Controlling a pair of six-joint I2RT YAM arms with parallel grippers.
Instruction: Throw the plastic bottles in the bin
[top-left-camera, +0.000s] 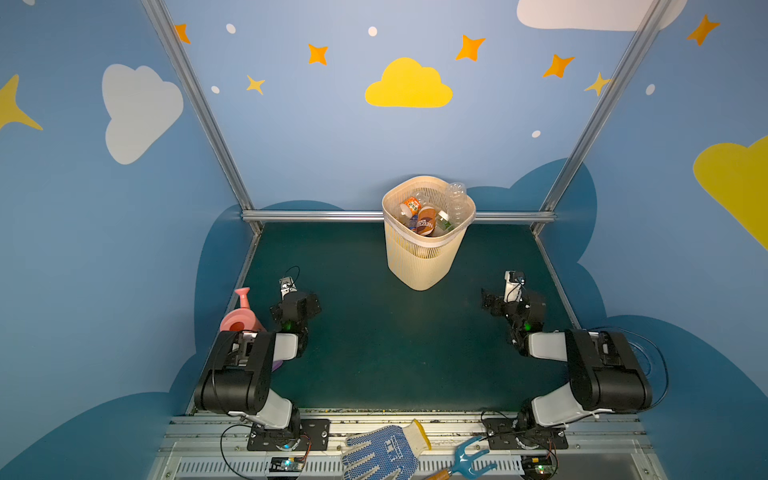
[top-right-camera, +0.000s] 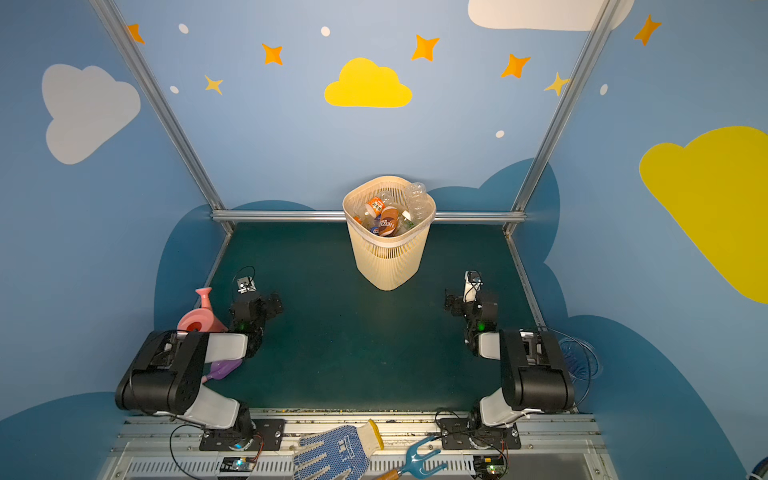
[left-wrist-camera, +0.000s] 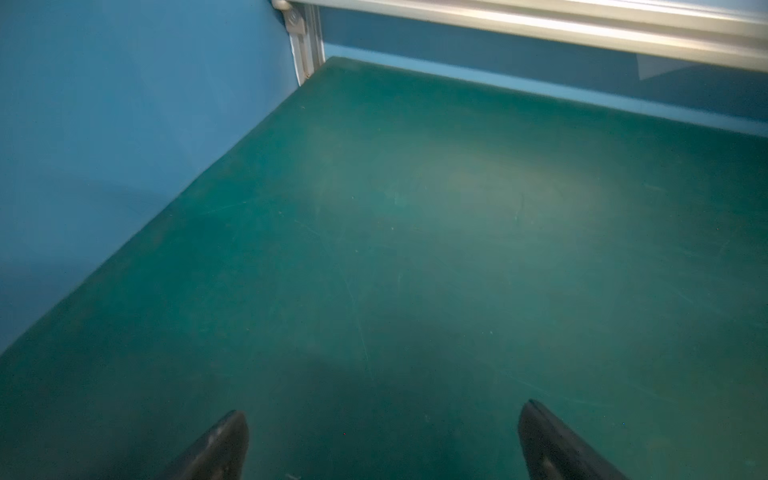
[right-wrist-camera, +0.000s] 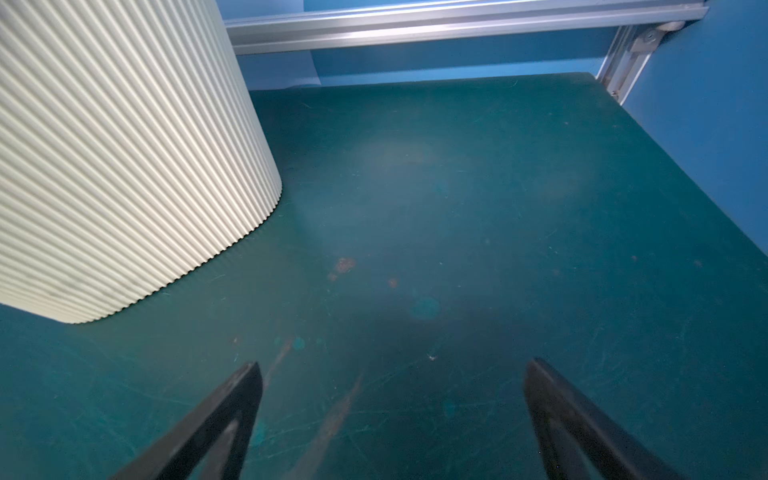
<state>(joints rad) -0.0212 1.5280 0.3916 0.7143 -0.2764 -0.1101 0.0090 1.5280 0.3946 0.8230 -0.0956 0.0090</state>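
One bin (top-left-camera: 419, 262), at least four bottles (top-left-camera: 426, 221), one watering can (top-left-camera: 239, 318), one glove (top-left-camera: 382, 453).

Blue walls (top-left-camera: 332, 145) with painted clouds (top-left-camera: 408, 85) and stars (top-left-camera: 470, 48); dark green mat (top-left-camera: 395, 353) below.

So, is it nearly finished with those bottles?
Looks about done. The bottles lie piled inside the bin, one clear bottle poking above the rim. Nothing is in hand: both arms' jaws stand open and empty in the wrist views. Left to do, seemingly nothing: no bottle shows on the green table; only a pink watering can and a purple scoop sit by the left arm.
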